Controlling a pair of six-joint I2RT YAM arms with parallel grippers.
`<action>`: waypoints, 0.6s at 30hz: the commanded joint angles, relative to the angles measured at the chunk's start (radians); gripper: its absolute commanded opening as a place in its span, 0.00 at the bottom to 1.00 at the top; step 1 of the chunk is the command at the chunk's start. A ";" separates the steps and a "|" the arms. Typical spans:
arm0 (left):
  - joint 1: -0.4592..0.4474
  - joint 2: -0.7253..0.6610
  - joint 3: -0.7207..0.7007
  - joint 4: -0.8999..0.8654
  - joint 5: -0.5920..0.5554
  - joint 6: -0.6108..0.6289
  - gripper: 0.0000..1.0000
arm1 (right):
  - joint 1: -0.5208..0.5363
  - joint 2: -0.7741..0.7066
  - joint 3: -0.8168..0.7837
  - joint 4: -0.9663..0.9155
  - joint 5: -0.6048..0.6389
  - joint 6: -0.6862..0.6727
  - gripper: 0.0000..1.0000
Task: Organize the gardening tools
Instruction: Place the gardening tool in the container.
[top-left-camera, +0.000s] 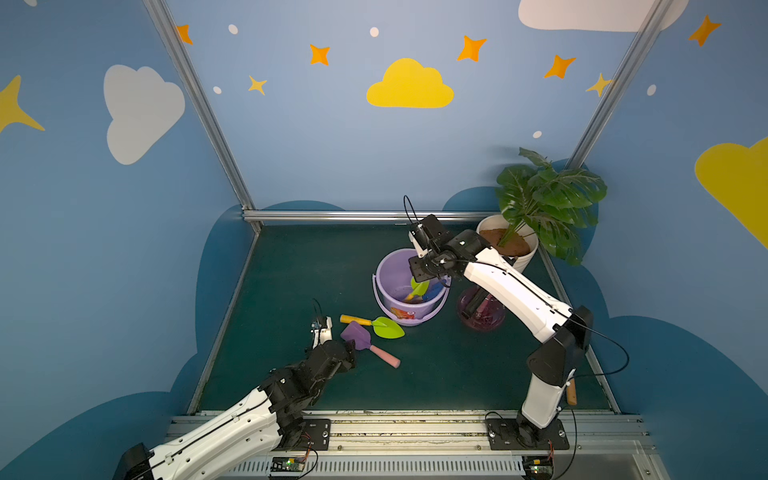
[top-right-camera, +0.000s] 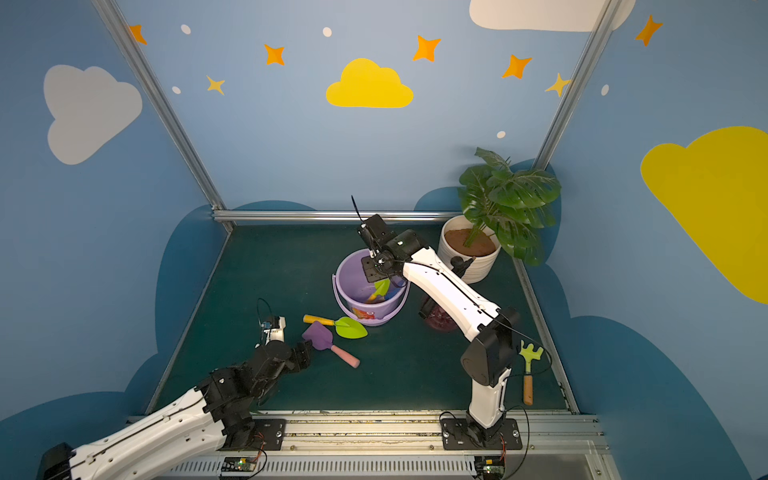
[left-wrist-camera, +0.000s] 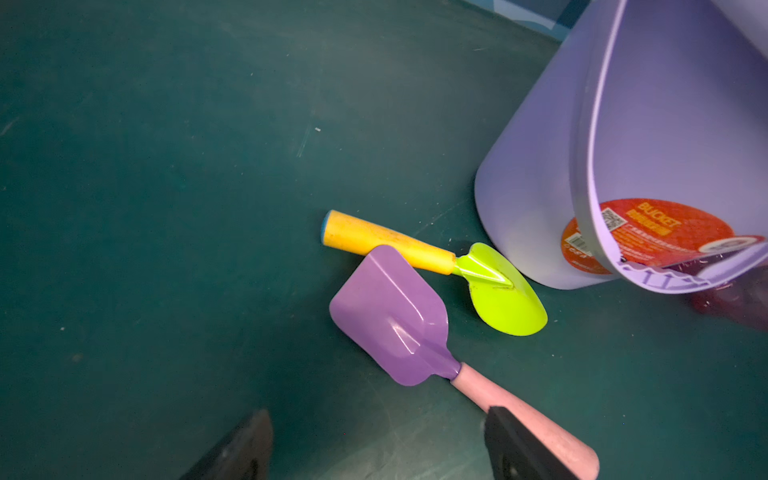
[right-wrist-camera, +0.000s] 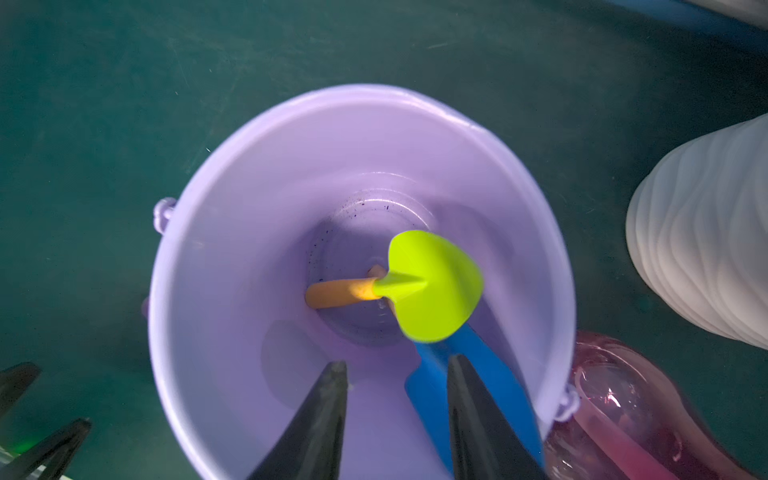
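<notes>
Right gripper (right-wrist-camera: 398, 361): jaws apart with nothing between them, pointing down into the mouth of the lilac bucket (right-wrist-camera: 249, 166).
Directly under the right gripper: the blue trowel (right-wrist-camera: 428, 399) leans on the bucket's inner wall, partly hidden beneath one black finger (right-wrist-camera: 482, 424). Whether that finger touches it cannot be told.
Deeper below the right gripper: the lime-green trowel in the bucket (right-wrist-camera: 436, 286) has its blade raised over the blue blade. Its yellow handle slopes down to the bucket floor.
Beside the right gripper, outside the bucket: the pink spray bottle (right-wrist-camera: 623, 415) stands just beside the bucket's wall. In the top right view it is largely covered by the right forearm.
Beyond the bottle: the white ribbed pot (right-wrist-camera: 706, 249) holds brown soil and a leafy plant (top-left-camera: 548, 195).
Left gripper (left-wrist-camera: 378, 411): jaws wide apart and clamped on nothing, low over the green mat (left-wrist-camera: 166, 208).
At the left gripper: the purple trowel (left-wrist-camera: 395, 320) lies flat. Its pink handle passes under one finger (left-wrist-camera: 515, 449) and its blade lies just ahead of the fingertips.
Further ahead of the left gripper: the lime-green trowel on the mat (left-wrist-camera: 503, 299) lies flat, its yellow handle partly covered by the purple blade. Its own blade is right up against the bucket's base, though contact cannot be told.
Beyond both trowels: the bucket's outer wall shows an orange label.
Well apart from both grippers: a small green rake (top-right-camera: 528, 365) with a wooden handle lies on the mat beside the right arm's base.
</notes>
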 joint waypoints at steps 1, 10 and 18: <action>0.032 -0.016 -0.024 -0.042 0.045 -0.117 0.85 | -0.008 -0.068 -0.021 -0.020 -0.002 0.010 0.44; 0.144 -0.040 -0.132 0.086 0.173 -0.232 0.80 | -0.010 -0.151 -0.092 0.037 -0.036 -0.008 0.44; 0.221 -0.011 -0.179 0.206 0.226 -0.236 0.74 | -0.010 -0.186 -0.146 0.094 -0.041 -0.022 0.42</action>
